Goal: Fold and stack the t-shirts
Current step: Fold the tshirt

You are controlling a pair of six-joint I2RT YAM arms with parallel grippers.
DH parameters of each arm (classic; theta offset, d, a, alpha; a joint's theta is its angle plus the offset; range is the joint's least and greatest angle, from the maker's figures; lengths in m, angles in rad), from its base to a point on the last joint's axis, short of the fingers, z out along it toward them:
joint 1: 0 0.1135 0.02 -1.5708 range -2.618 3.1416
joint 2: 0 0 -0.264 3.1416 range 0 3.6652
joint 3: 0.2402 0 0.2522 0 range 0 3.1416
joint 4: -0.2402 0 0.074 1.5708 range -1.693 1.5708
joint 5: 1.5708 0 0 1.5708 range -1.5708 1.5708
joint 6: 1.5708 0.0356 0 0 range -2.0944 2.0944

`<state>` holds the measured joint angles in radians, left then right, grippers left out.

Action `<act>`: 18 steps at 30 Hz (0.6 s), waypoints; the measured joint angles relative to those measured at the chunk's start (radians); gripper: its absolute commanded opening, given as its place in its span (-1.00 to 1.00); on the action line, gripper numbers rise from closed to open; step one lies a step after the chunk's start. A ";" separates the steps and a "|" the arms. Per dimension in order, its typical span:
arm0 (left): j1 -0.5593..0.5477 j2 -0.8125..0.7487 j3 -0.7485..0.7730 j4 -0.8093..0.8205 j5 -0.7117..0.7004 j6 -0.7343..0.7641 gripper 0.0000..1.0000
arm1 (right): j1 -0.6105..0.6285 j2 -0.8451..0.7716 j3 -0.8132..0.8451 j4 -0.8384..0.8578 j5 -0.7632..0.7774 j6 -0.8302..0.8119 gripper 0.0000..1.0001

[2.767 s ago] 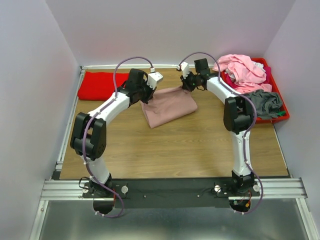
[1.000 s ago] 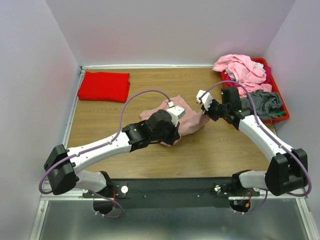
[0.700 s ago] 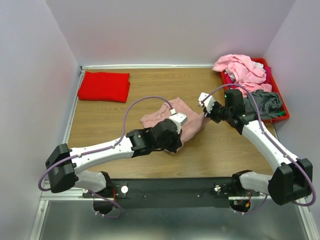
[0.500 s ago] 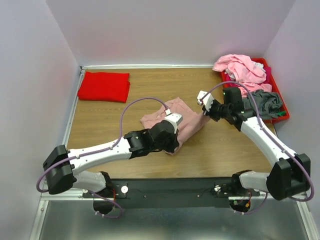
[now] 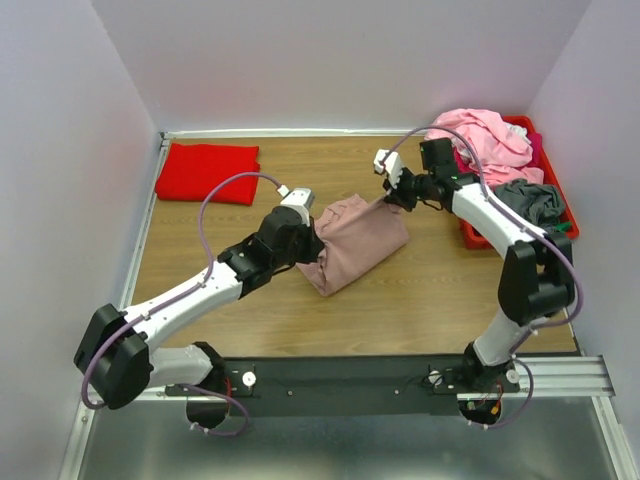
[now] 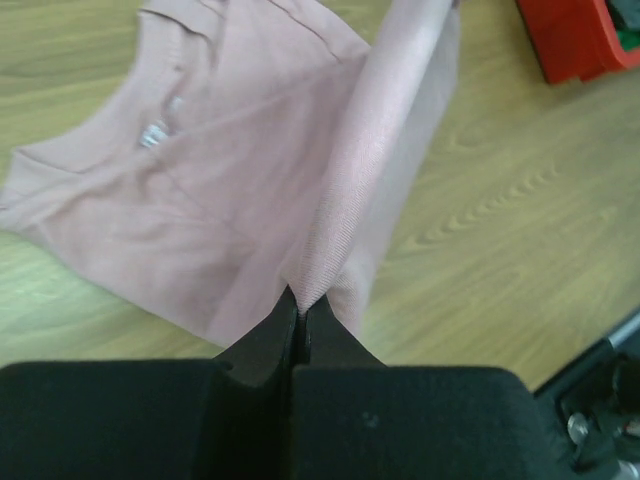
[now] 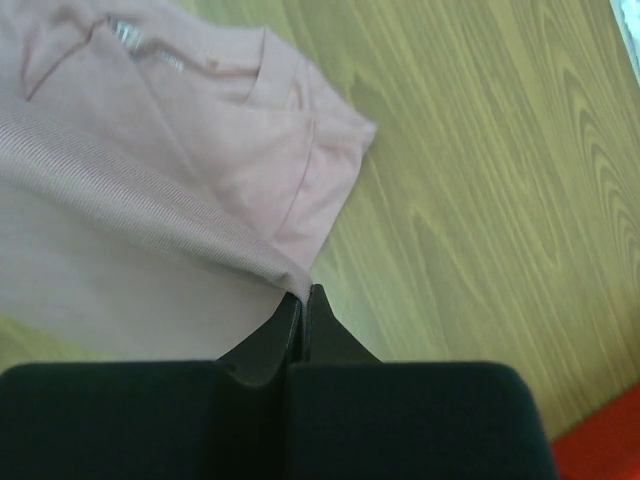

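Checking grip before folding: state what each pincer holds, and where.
The dusty-pink t-shirt, pinched at opposite ends of a raised edge by left pincer and right pincer.

You have the dusty-pink fabric t-shirt (image 5: 355, 240) at mid wooden bench (image 5: 420, 290), the left fingers (image 6: 262, 345) pinching its left edge and the right fingers (image 7: 262, 350) its far right corner. The folded bright red t-shirt (image 5: 208, 172) lies far left. Far right, the rigid red plastic bin (image 5: 570, 228) holds a heap of light pink and grey t-shirts (image 5: 485, 140).
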<state>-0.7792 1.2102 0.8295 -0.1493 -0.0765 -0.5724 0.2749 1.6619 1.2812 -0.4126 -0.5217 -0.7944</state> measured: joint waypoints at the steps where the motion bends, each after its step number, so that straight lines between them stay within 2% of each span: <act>1: 0.034 0.001 -0.008 0.013 0.011 0.008 -1.00 | 0.002 0.034 0.033 -0.003 -0.009 0.005 -0.99; 9: 0.214 0.023 -0.041 0.093 0.055 0.041 -1.00 | 0.042 0.299 0.306 0.001 -0.068 0.071 -0.99; 18: 0.361 0.083 -0.058 0.163 0.096 0.055 -1.00 | 0.082 0.503 0.493 0.002 -0.089 0.137 -0.99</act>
<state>-0.4179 1.2930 0.7719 0.0132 0.0193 -0.5175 0.3569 2.1651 1.7744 -0.4107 -0.6102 -0.6575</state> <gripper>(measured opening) 0.016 0.012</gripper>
